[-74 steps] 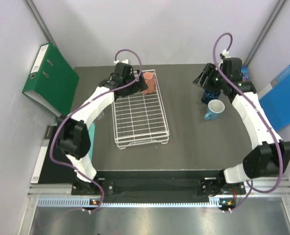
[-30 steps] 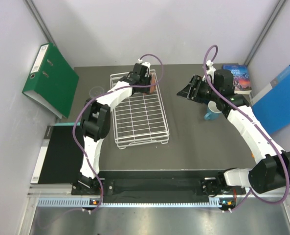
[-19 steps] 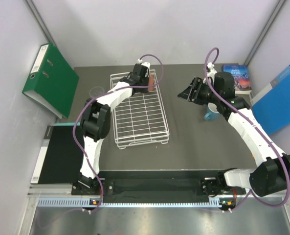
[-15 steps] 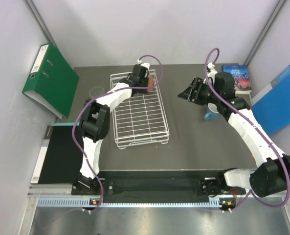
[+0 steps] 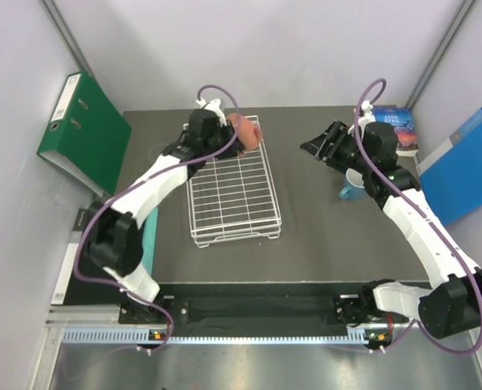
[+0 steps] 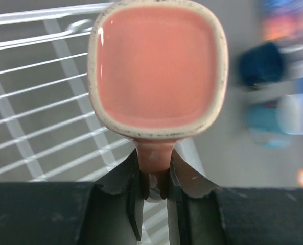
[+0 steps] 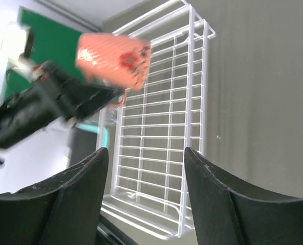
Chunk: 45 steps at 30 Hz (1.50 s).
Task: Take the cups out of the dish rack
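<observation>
Table (image 5: pixel 322 227) | left jaws clamp orange mug (image 6: pixel 159 66) by handle (image 6: pixel 154 155) | right jaws apart

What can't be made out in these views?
- Dark-blue mug: blurred in the left wrist view; the right arm hides it from above.
- Light-blue mug: partly covered by that arm from above.
- Drinking glasses: not clearly visible in any view.
- Orange mug: handle mostly hidden in the left gripper.

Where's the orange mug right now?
The orange mug hangs by its handle in the left gripper, over the far end of the dish rack in the top view.
</observation>
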Each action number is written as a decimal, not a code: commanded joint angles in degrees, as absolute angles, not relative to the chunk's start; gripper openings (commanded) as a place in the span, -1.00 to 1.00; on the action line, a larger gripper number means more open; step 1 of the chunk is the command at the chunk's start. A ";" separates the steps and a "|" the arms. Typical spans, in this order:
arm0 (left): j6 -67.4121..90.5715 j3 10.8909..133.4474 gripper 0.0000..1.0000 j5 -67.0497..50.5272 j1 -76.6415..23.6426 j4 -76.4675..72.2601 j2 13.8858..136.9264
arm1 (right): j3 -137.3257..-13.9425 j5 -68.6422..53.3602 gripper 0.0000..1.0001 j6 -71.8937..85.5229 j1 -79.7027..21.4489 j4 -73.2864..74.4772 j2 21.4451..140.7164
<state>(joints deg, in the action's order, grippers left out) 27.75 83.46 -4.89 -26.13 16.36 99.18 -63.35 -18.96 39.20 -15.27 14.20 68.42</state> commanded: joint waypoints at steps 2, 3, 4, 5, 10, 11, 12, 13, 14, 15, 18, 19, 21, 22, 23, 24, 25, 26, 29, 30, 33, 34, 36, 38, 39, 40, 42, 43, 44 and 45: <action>45.15 73.76 -1.00 -25.55 -25.49 -9.99 85.10 | -60.65 -20.64 0.22 47.72 -15.82 1.08 65.57; 50.22 70.17 -1.00 -27.93 -25.49 -17.24 84.21 | -60.47 -24.74 0.22 48.51 -15.91 -2.60 65.74; 52.88 68.48 -1.00 -31.95 -25.49 -21.14 83.59 | -59.95 -27.40 0.22 48.95 -16.17 -5.07 66.00; 55.43 66.90 -1.00 -33.82 -25.40 -24.57 82.63 | -59.42 -28.99 0.24 49.65 -16.61 -7.10 65.83; 63.99 60.21 -1.00 -36.56 -25.75 -35.43 79.81 | -56.42 -27.42 0.30 52.38 -20.30 -14.06 63.02; 63.38 59.94 -1.00 -36.56 -25.93 -34.90 79.46 | -56.69 -27.33 0.31 52.38 -20.82 -13.98 63.10; 63.28 59.16 -1.00 -36.56 -25.93 -34.81 79.11 | -57.65 -27.42 0.30 52.12 -21.70 -13.63 63.37; 63.37 58.89 -1.00 -36.65 -26.10 -35.24 78.58 | -58.18 -27.42 0.31 51.86 -22.23 -13.19 63.72; 63.54 58.36 -1.00 -37.00 -26.28 -35.59 78.40 | -58.44 -26.90 0.30 51.51 -22.67 -13.18 63.89; 63.72 58.10 -1.00 -37.09 -26.80 -36.03 78.22 | -59.14 -26.55 0.30 51.33 -23.55 -13.10 64.07; 63.98 57.66 -1.00 -37.35 -27.68 -36.30 77.78 | -60.46 -26.54 0.29 51.24 -24.78 -13.10 65.21; 64.07 57.48 -1.00 -37.53 -28.29 -36.56 77.61 | -60.73 -26.72 0.29 51.15 -25.05 -13.01 66.17; 65.04 56.69 -1.00 -37.70 -29.09 -38.40 77.35 | -60.91 -26.63 0.29 51.24 -25.75 -13.09 67.32; 65.39 56.34 -1.00 -37.71 -29.27 -38.93 77.00 | -60.91 -26.37 0.29 51.24 -25.93 -13.27 67.59; 65.91 55.73 -1.00 -37.62 -29.62 -39.89 76.82 | -60.82 -26.45 0.29 51.41 -26.10 -13.53 67.94; 65.92 55.64 -1.00 -37.88 -30.23 -39.90 76.64 | -60.65 -26.37 0.29 51.50 -26.28 -14.41 68.46; 65.83 55.55 -1.00 -38.05 -30.58 -39.82 76.38 | -60.56 -26.37 0.29 51.68 -26.45 -14.85 68.90; 65.66 55.29 -1.00 -38.23 -30.93 -39.73 76.29 | -60.56 -26.54 0.28 51.77 -26.54 -15.11 69.34; 64.96 54.93 -1.00 -38.58 -32.52 -39.12 76.03 | -61.08 -27.15 0.22 52.29 -26.98 -16.61 71.01; 64.86 54.67 -1.00 -38.67 -33.22 -38.76 76.03 | -61.43 -27.25 0.19 52.38 -27.24 -17.57 71.89; 64.69 53.70 -1.00 -39.20 -34.10 -38.76 76.38 | -61.87 -27.34 -0.40 52.47 -27.77 -18.28 72.95; 64.69 53.44 -1.00 -39.37 -34.10 -38.67 76.46 | -61.79 -27.25 -0.59 52.38 -27.86 -18.02 72.95; 64.69 52.56 -1.00 -38.76 -34.10 -38.32 76.20 | -61.53 -26.02 -1.00 51.95 -27.86 -17.14 72.16; 62.50 53.17 -1.00 -37.71 -34.01 -34.03 76.20 | -61.09 -24.44 -1.00 50.46 -27.86 -15.30 71.28; 61.45 53.70 -1.00 -37.53 -34.10 -32.01 76.29 | -61.00 -23.56 -1.00 49.84 -27.86 -14.42 69.97; 59.00 55.09 -0.94 -37.62 -34.10 -27.82 76.46 | -61.00 -21.64 -1.00 48.44 -27.95 -12.41 69.18; 56.70 56.77 -0.59 -38.14 -33.93 -24.28 77.16 | -61.52 -18.39 -1.00 46.51 -27.86 -8.55 66.46; 54.34 58.17 -0.11 -37.71 -34.01 -19.91 77.34 | -62.05 -13.67 -1.00 43.97 -27.77 -6.44 65.40; 53.27 58.62 0.05 -36.14 -33.93 -18.12 77.34 | -63.96 -10.49 -1.00 42.47 -27.77 -0.24 64.26; 52.30 59.15 0.25 -34.64 -33.75 -15.76 77.17 | -65.46 -7.33 -1.00 40.89 -27.86 4.35 62.77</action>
